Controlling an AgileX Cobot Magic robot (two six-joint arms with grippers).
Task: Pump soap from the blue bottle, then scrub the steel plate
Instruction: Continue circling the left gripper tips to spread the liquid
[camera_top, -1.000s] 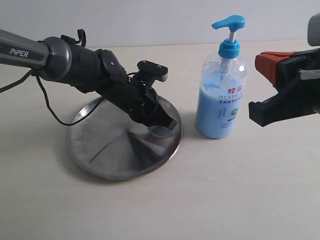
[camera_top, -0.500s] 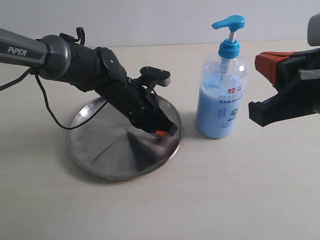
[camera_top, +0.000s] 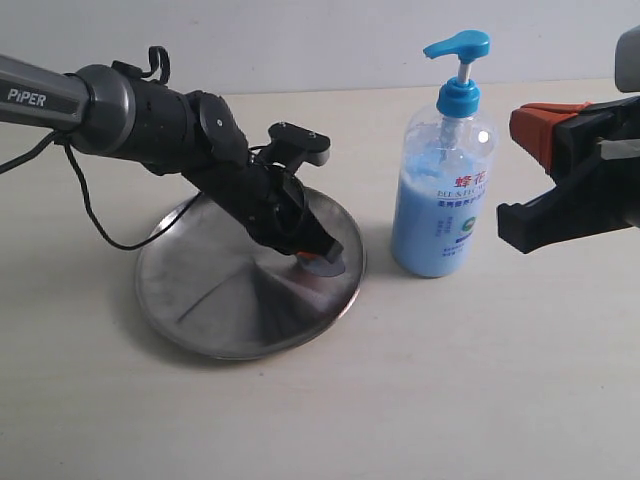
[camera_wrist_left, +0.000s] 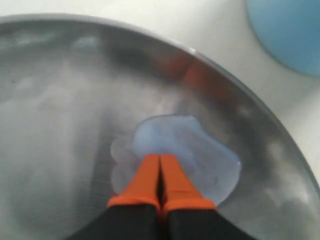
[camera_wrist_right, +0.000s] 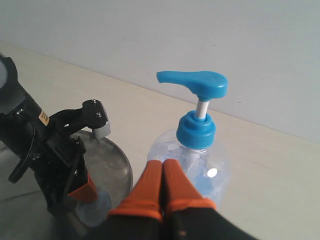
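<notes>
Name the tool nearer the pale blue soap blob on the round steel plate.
Left. Left tool touches the soap blob; right tool hangs apart, beside the clear blue-pump bottle.

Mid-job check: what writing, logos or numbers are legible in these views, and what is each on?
"PIPER": white letters on the grey left arm.
"蜂花": red characters on the bottle, at the top of its label.
Smaller blue print and the green badge below them: too small to read.
Yellow sticker on the left arm: too small to read.
</notes>
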